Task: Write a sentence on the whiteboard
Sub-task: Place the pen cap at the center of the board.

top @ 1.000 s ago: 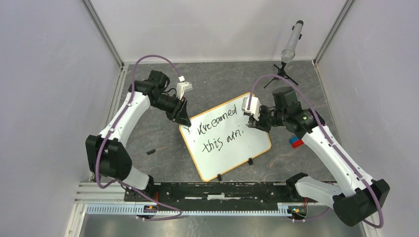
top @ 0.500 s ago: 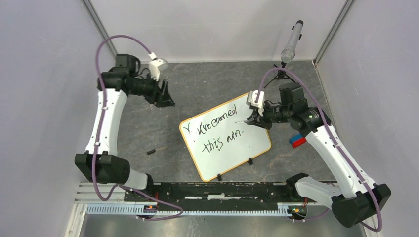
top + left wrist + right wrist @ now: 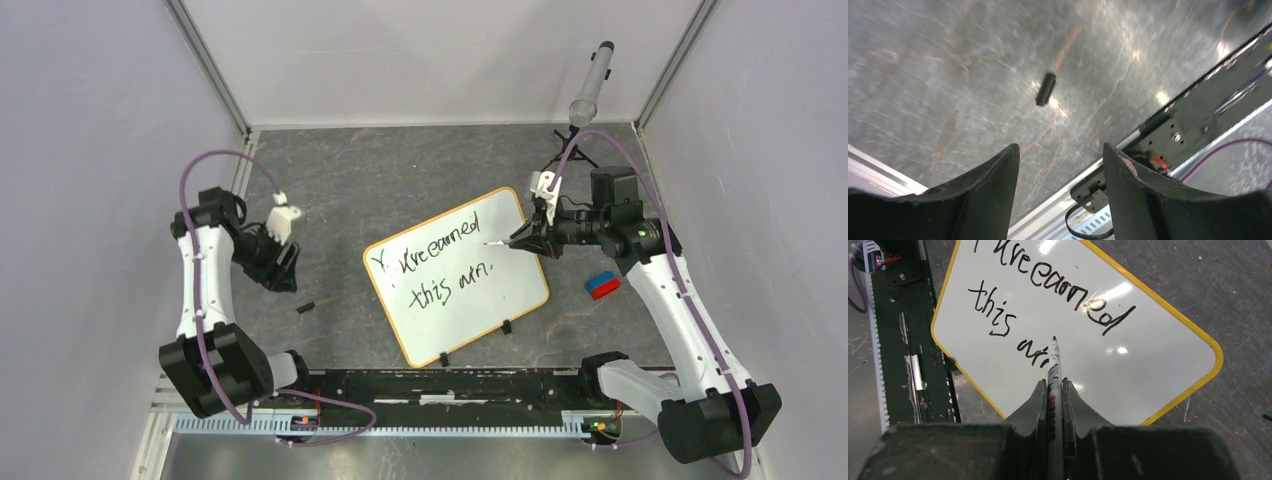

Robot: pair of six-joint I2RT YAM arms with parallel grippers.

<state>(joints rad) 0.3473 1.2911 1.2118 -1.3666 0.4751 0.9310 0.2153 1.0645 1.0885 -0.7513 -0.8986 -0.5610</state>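
Observation:
The whiteboard (image 3: 512,290) lies tilted on the grey table, with its orange frame and two black clip feet on the near edge. The sentence (image 3: 440,268) runs across it in two slanted black lines, also close up in the right wrist view as the sentence (image 3: 1048,290) on the whiteboard (image 3: 1148,370). My right gripper (image 3: 530,238) (image 3: 1054,385) is shut on a grey marker (image 3: 1054,367). The marker's tip points at the end of the lower line; whether it touches I cannot tell. My left gripper (image 3: 283,268) (image 3: 1060,150) stands open and empty, left of the board.
A small black marker cap (image 3: 305,307) (image 3: 1045,89) lies on the table between the left gripper and the board. A blue and red block (image 3: 601,286) sits right of the board. A microphone on a tripod (image 3: 590,85) stands at the back right. A black rail (image 3: 450,385) runs along the near edge.
The left arm has swung from the board's left corner back to the left side, and its jaws have opened. The right gripper has tilted nearly in place with the marker.

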